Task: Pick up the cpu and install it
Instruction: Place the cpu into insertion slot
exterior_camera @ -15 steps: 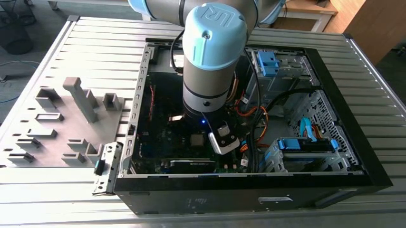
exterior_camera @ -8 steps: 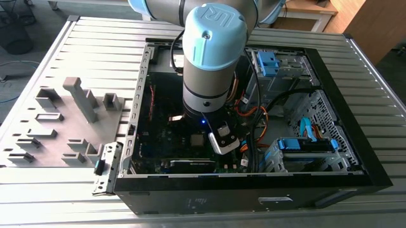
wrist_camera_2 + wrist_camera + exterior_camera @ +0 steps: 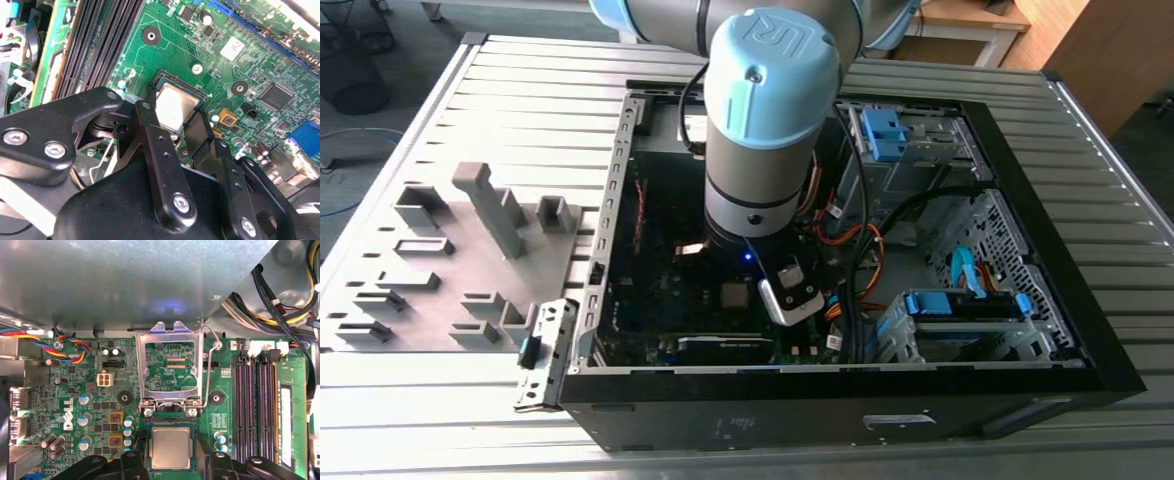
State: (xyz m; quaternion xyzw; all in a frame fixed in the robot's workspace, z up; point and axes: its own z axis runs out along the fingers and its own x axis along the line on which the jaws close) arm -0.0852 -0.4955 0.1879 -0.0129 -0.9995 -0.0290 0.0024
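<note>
Straddling the cpu (image 3: 171, 447) seated in its socket (image 3: 148, 440), the tool (image 3: 172, 114) grips it by its edges.
</note>
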